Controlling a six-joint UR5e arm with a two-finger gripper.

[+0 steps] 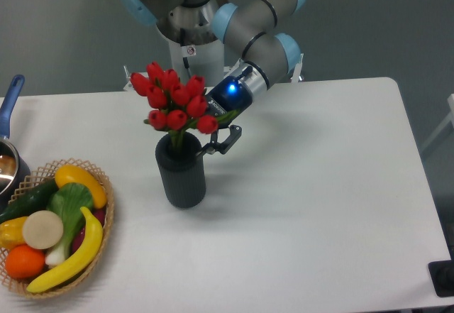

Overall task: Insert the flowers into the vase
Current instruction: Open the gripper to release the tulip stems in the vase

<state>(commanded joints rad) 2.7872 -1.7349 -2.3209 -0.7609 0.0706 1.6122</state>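
The flowers (174, 100), a tight bunch of smooth red buds on thin green stems, are standing in the vase (181, 172), a dark matte cylinder with a round mouth, which is sitting on the white table (305, 206). The gripper (216, 141) is hanging just beside the vase rim, right of the stems; its black curved fingers (230, 137) are looking spread apart and are not holding anything. At the left a woven basket (99, 178) is holding glossy fruit, and a pot (8, 158) with a blue handle is showing at the edge.
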